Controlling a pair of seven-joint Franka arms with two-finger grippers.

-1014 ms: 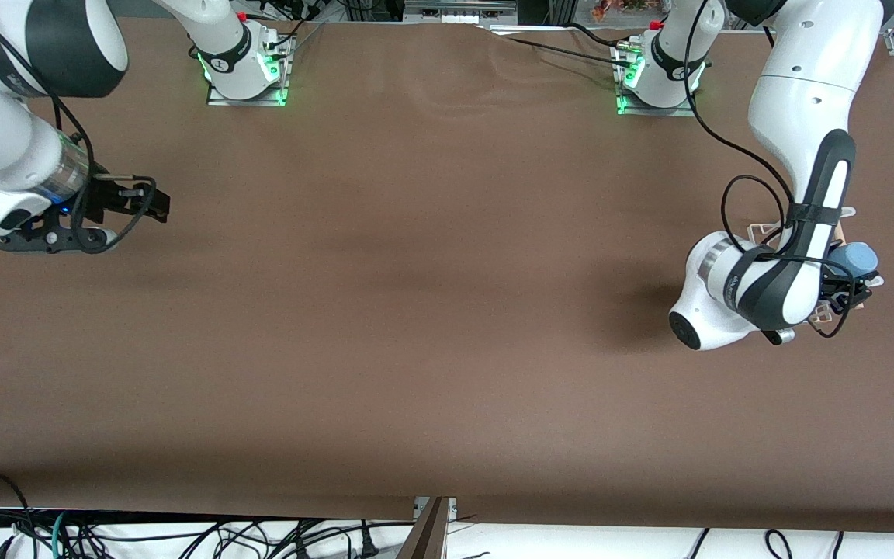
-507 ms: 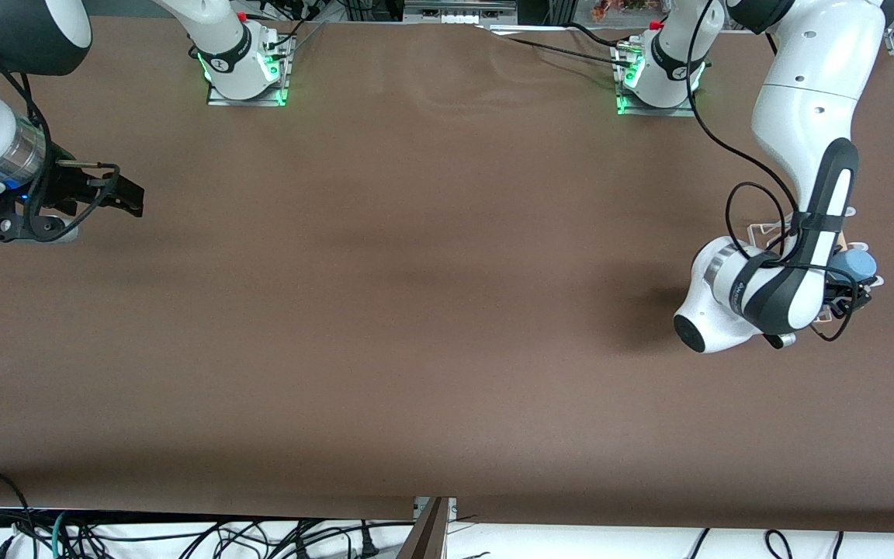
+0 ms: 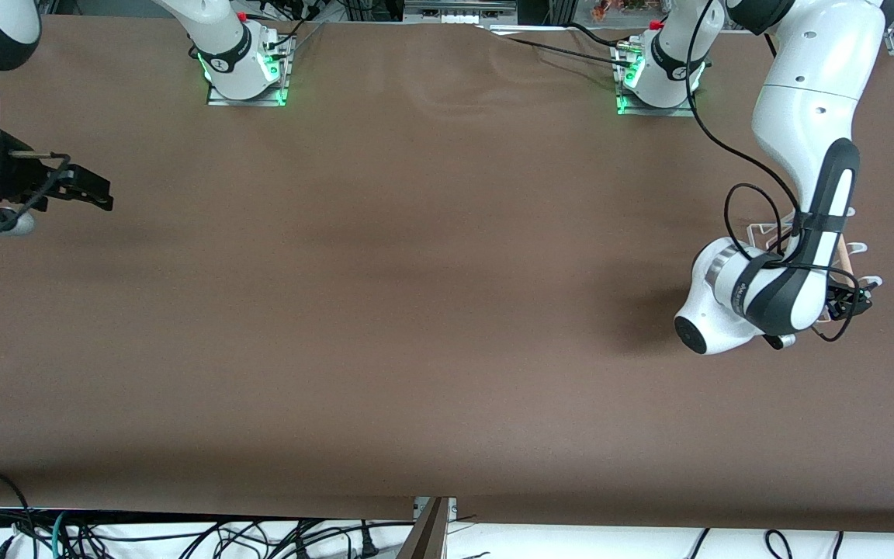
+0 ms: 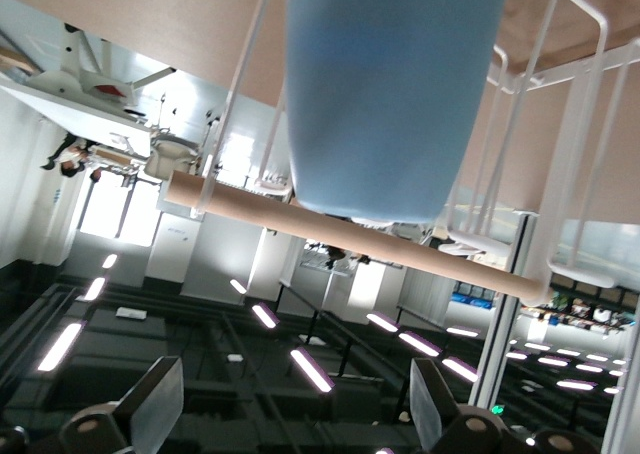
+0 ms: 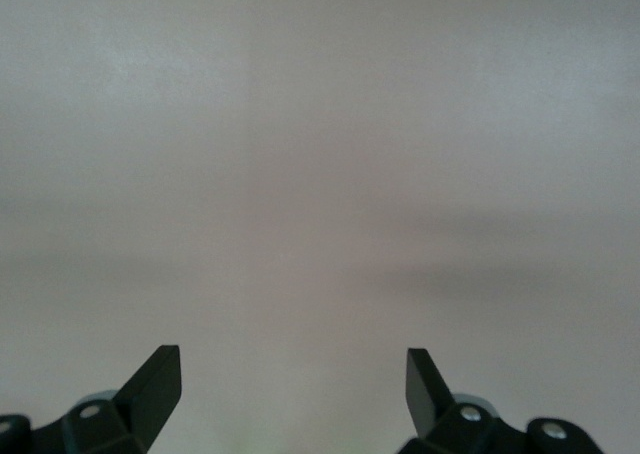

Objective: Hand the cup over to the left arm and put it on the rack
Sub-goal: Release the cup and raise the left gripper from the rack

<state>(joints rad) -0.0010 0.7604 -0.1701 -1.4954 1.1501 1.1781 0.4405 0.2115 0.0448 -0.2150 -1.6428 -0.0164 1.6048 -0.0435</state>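
Observation:
The light-blue cup (image 4: 395, 94) sits among the white wires of the rack (image 4: 570, 164), its end against the wooden dowel (image 4: 300, 222). My left gripper (image 4: 295, 404) is open and empty, its fingers apart from the cup. In the front view the left gripper (image 3: 854, 301) is at the rack (image 3: 764, 228) near the left arm's end of the table, and the arm hides the cup. My right gripper (image 3: 94, 194) is open and empty over the right arm's end of the table; its wrist view (image 5: 290, 384) shows only bare table.
The brown table (image 3: 431, 310) spreads between the two arms. The arm bases (image 3: 245, 70) stand along its edge farthest from the front camera. Cables (image 3: 183, 536) hang below the edge nearest the front camera.
My right arm has drawn back toward its end of the table. The cup, seen beside my left gripper before, is now hidden by the left arm in the front view.

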